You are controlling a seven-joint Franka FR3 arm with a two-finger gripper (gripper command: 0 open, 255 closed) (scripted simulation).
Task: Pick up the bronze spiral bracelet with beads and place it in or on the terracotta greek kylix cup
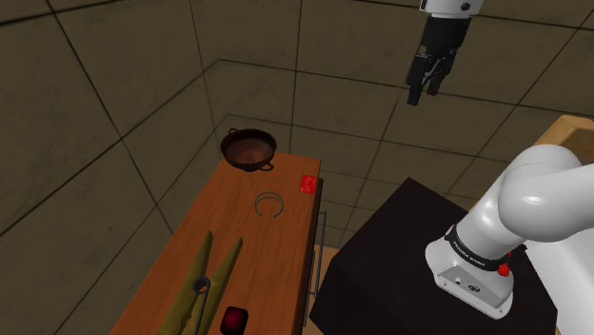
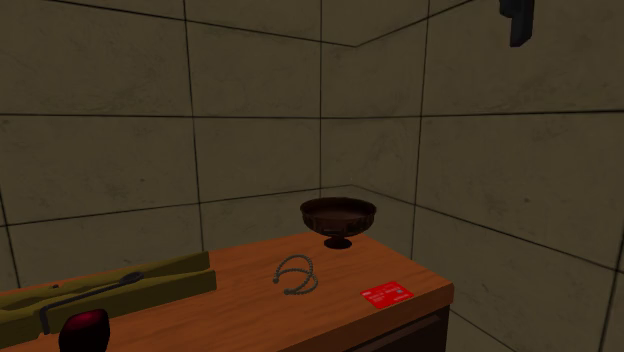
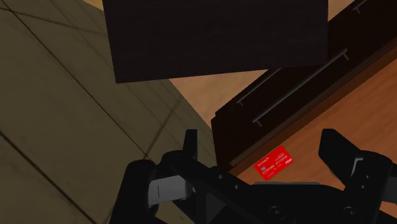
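Bracelet [image 1: 270,195] on table [image 1: 238,195], gripper [image 1: 425,93] aloft, fingers [image 3: 189,145] apart

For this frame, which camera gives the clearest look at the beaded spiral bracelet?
The second exterior view: the bracelet lies on the table before the cup, its coil and beaded strand distinct. The shoulder view shows it from above as a thin open ring. The wrist view faces the red card and the table's edge.

I see a plain tiled room, probably in a home: large dull wall tiles [image 2: 250,160] meet in a corner, and a wooden worktop [image 1: 276,257] with long drawer handles [image 3: 299,88] stands there.
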